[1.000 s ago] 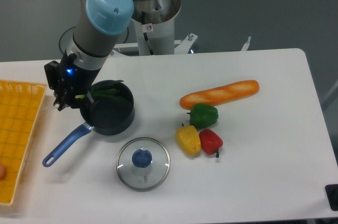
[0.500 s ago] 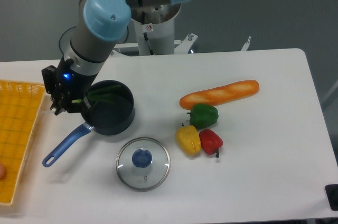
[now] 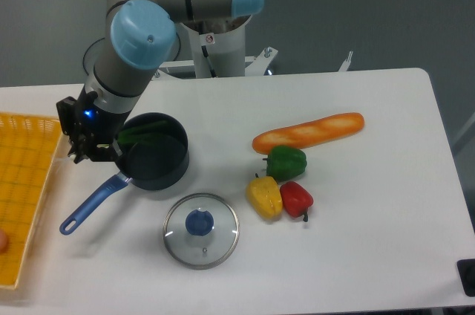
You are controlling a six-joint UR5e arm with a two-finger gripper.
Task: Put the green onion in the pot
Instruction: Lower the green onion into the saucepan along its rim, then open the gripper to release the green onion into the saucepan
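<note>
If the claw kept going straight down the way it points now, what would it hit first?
Probably bare white table, just left of the dark round pot and above its long blue handle. Depth is unclear from this one view, so the pot rim could come first.

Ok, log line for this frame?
end effector: left of pot, state unclear | green onion: in pot | lid: on table
</note>
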